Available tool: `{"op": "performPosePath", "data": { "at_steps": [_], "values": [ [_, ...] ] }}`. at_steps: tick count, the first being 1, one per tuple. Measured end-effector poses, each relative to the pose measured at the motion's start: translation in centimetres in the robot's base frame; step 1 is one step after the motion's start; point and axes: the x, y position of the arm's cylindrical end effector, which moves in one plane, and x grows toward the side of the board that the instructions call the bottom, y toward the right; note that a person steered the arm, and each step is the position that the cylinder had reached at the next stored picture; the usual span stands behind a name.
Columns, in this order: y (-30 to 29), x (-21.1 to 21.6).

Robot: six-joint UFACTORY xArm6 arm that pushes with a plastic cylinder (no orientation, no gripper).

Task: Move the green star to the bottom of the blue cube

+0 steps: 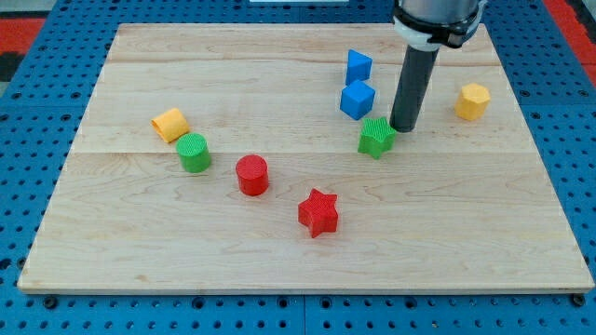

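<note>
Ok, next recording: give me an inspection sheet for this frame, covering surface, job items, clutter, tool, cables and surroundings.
Surface: pale wooden board, flat, lying on a blue perforated base.
Job's things: green star block sits just below the lower blue cube block; a second blue block lies above that cube.
Clutter: yellow block and green cylinder at the view's left, touching or nearly so; red cylinder; red star; yellow block at the view's right.
Grippers: none; my tip is down right beside the green star's upper right edge.
Cables: nothing seen.
Surroundings: red patches at the top corners.
</note>
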Motion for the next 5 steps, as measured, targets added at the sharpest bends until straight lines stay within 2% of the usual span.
{"op": "performPosePath", "data": {
  "at_steps": [1,2,3,4,5],
  "values": [
    [-0.5,2.8],
    [-0.8,3.2],
    [1.0,3.0],
    [1.5,0.5],
    [-1.6,0.5]
  ]
}}
